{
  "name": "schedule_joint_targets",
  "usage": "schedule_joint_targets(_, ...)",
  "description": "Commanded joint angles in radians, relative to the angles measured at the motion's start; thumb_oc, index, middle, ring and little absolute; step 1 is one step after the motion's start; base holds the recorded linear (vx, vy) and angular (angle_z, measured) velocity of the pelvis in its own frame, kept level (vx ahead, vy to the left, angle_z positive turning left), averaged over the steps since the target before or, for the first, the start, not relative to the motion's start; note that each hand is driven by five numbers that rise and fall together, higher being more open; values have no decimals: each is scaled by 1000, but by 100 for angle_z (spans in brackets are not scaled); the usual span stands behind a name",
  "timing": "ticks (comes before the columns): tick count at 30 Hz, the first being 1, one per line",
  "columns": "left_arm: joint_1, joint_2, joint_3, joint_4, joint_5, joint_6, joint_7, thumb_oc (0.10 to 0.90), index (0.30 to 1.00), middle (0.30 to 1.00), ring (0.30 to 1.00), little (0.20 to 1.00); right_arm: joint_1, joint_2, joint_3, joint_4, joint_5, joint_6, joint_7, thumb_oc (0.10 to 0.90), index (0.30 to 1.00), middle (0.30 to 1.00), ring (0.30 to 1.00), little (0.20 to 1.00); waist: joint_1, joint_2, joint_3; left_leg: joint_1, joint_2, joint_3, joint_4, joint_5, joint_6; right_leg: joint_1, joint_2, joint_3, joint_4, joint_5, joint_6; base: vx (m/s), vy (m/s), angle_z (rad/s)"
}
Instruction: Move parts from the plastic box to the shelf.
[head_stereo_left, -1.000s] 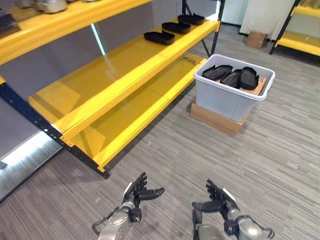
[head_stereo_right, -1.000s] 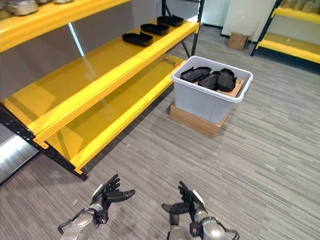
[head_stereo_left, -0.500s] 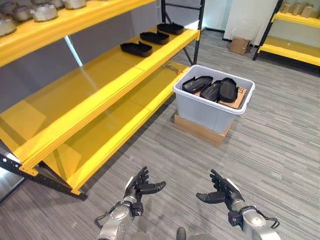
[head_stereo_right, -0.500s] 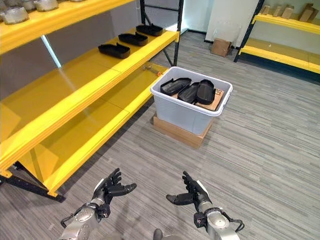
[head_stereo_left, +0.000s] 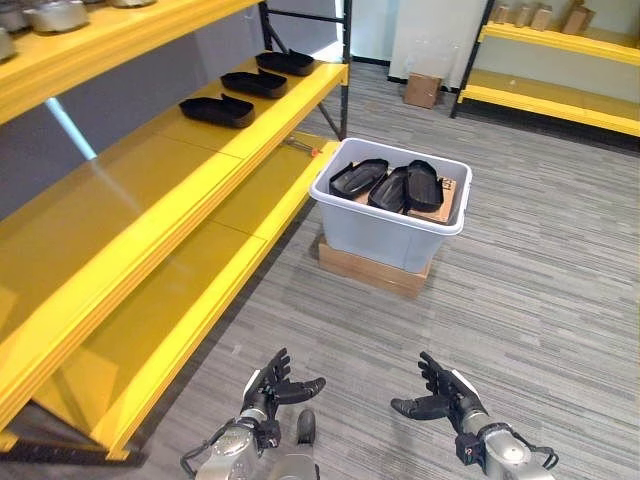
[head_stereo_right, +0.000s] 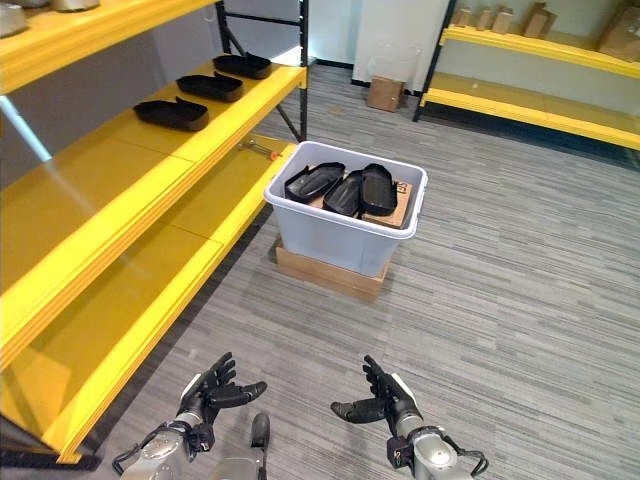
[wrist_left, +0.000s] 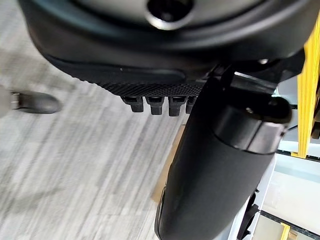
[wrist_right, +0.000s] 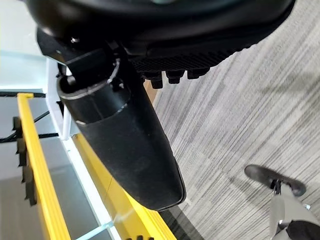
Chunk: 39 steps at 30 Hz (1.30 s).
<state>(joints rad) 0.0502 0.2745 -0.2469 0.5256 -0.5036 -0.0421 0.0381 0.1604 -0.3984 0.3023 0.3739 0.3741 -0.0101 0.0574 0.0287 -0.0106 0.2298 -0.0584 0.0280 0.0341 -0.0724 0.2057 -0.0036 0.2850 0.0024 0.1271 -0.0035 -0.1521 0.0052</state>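
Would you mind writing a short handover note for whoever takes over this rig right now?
Left hand: open, empty, held low over the floor.
Right hand: open, empty, also low over the floor.
Plastic box: stands on a flat cardboard box on the floor ahead, beside the yellow shelf. Three black parts lie in it, side by side.
Done: three black parts already sit in a row on the shelf's middle level.
Left: walk up to the box, pick out the parts in it and set them on the shelf, probably next to the others.
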Motion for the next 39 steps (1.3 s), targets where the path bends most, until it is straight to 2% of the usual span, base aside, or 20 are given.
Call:
schedule_joint_targets(1, -39, 45, 19, -111, -1, -91, 8, 900, 1000, 1000, 1000, 1000, -48, 3, -8, -127, 14, -67, 24, 900, 1000, 1000, 1000, 1000, 37, -15, -66, -117, 45, -14, 138, -78, -59, -9, -47, -69, 61, 45, 53, 340, 228, -17)
schedule_joint_targets(3, -45, 52, 5, -116, -2, -87, 13, 900, 1000, 1000, 1000, 1000, -64, 11, 5, -132, 7, -67, 26, 900, 1000, 1000, 1000, 1000, 49, -31, -75, -126, 2, 4, 218, -154, -18, -42, -99, -65, 161, 118, 101, 283, 208, -15)
schedule_joint_targets(4, -45, 52, 5, -116, -2, -87, 13, 900, 1000, 1000, 1000, 1000, -64, 10, 5, -132, 7, -67, 26, 900, 1000, 1000, 1000, 1000, 50, -29, -78, -129, 4, 4, 217, -152, -18, -46, -97, -64, 161, 120, 101, 258, 226, -5)
schedule_joint_targets(6, -47, 62, 0, -122, 10, -78, 19, 900, 1000, 1000, 1000, 1000, -72, 22, 15, -141, 6, -65, 27, 900, 1000, 1000, 1000, 1000, 38, -20, -62, -82, -29, 4, 212, -200, 20, -168, -91, -46, 436, 289, 135, 211, 217, -1)
schedule_joint_targets(7, -47, 61, 0, -122, 10, -78, 19, 900, 1000, 1000, 1000, 1000, -73, 22, 15, -141, 6, -65, 27, 900, 1000, 1000, 1000, 1000, 39, -18, -64, -84, -26, 4, 211, -198, 19, -171, -89, -45, 435, 292, 134, 102, 153, 7)
schedule_joint_targets(9, -51, 71, -4, -127, 18, -74, 23, 900, 1000, 1000, 1000, 1000, -73, 28, 18, -150, 6, -67, 28, 900, 1000, 1000, 1000, 1000, 13, 10, -31, -19, -27, 3, 188, -218, 42, -275, -65, -71, 632, 364, 144, 137, 233, 12)
schedule_joint_targets(11, -65, 81, -12, -114, 40, -69, 14, 900, 1000, 1000, 1000, 1000, -63, 36, 19, -156, 1, -65, 29, 900, 1000, 1000, 1000, 1000, -24, 61, 9, 74, -19, 15, 144, -241, 65, -426, -72, -165, 784, 325, 131, 323, 373, 19)
schedule_joint_targets(13, -62, 80, -13, -114, 41, -70, 11, 900, 1000, 1000, 1000, 1000, -58, 35, 18, -159, 3, -64, 31, 900, 1000, 1000, 1000, 1000, -38, 61, 17, 96, -30, 9, 140, -244, 68, -452, -71, -167, 801, 316, 131, 197, 153, -6)
schedule_joint_targets(15, -62, 78, -12, -110, 38, -71, 6, 900, 1000, 1000, 1000, 1000, -41, 34, 8, -171, 25, -65, 33, 900, 1000, 1000, 1000, 1000, -60, 62, 28, 153, -56, 7, 133, -274, 67, -511, -92, -230, 650, 264, 105, 300, 109, 12)
schedule_joint_targets(16, -62, 78, -12, -110, 38, -71, 6, 900, 1000, 1000, 1000, 1000, -41, 33, 8, -172, 25, -65, 33, 900, 1000, 1000, 1000, 1000, -62, 63, 31, 157, -56, 5, 133, -274, 67, -506, -92, -233, 649, 263, 105, 380, 61, 7)
schedule_joint_targets(17, -60, 74, -12, -105, 34, -70, 0, 900, 1000, 1000, 1000, 1000, -38, 29, 4, -177, 30, -67, 30, 900, 1000, 1000, 1000, 1000, -65, 58, 28, 184, -67, 16, 125, -299, 60, -510, -125, -292, 475, 247, 101, 182, 5, -5)
schedule_joint_targets(18, -60, 74, -13, -105, 34, -70, 0, 900, 1000, 1000, 1000, 1000, -38, 28, 4, -177, 30, -67, 30, 900, 1000, 1000, 1000, 1000, -67, 60, 30, 187, -65, 15, 125, -300, 59, -506, -124, -294, 472, 247, 101, 292, -14, -6)
schedule_joint_targets(21, -51, 62, 1, -97, 44, -73, -8, 900, 1000, 1000, 1000, 1000, -49, 23, 5, -176, 15, -67, 31, 900, 1000, 1000, 1000, 1000, -67, 47, 23, 245, -75, 28, 100, -331, 34, -503, -154, -364, 150, 295, 124, 274, -73, -24)
schedule_joint_targets(23, -50, 60, 3, -96, 46, -73, -11, 900, 1000, 1000, 1000, 1000, -51, 23, 7, -175, 12, -67, 31, 900, 1000, 1000, 1000, 1000, -66, 47, 23, 257, -70, 33, 98, -340, 24, -489, -161, -390, 97, 310, 131, 297, -108, -9)
schedule_joint_targets(24, -51, 57, 6, -91, 50, -73, -16, 900, 1000, 1000, 1000, 1000, -52, 24, 7, -175, 8, -66, 30, 900, 1000, 1000, 1000, 1000, -60, 37, 11, 280, -61, 45, 109, -362, 3, -463, -190, -444, 44, 341, 144, 403, -171, 5)
schedule_joint_targets(26, -46, 48, 6, -84, 53, -73, -23, 900, 1000, 1000, 1000, 1000, -45, 24, 6, -178, 18, -69, 30, 900, 1000, 1000, 1000, 1000, -58, 23, -17, 306, -49, 47, 138, -388, -17, -409, -179, -453, 10, 335, 132, 390, -152, 8)
schedule_joint_targets(30, -45, 40, 6, -92, 48, -76, -16, 900, 1000, 1000, 1000, 1000, -59, 15, 12, -178, 33, -73, 24, 900, 1000, 1000, 1000, 1000, -62, 35, -32, 329, -19, 43, 203, -386, -40, -391, -146, -433, 38, 325, 113, 259, -104, 22)
schedule_joint_targets(34, -55, 35, 15, -90, 34, -82, -7, 900, 1000, 1000, 1000, 1000, -85, 0, 23, -175, 49, -76, 29, 900, 1000, 1000, 1000, 1000, -57, 62, -51, 317, 34, 32, 323, -260, -91, -358, -82, -421, 49, 256, 64, 299, -185, -30)
schedule_joint_targets(38, -70, 24, 14, -79, 11, -81, 7, 900, 1000, 1000, 1000, 1000, -92, -15, 26, -162, 56, -77, 19, 900, 1000, 1000, 1000, 1000, -57, 53, -39, 196, 84, 47, 631, -87, -167, -281, -53, -416, 2, 212, 16, 200, -168, -19)
schedule_joint_targets(39, -70, 25, 14, -79, 11, -81, 7, 900, 1000, 1000, 1000, 1000, -93, -15, 26, -162, 56, -77, 20, 900, 1000, 1000, 1000, 1000, -59, 50, -42, 192, 80, 45, 630, -84, -166, -284, -56, -417, 2, 213, 16, 137, -134, -7)
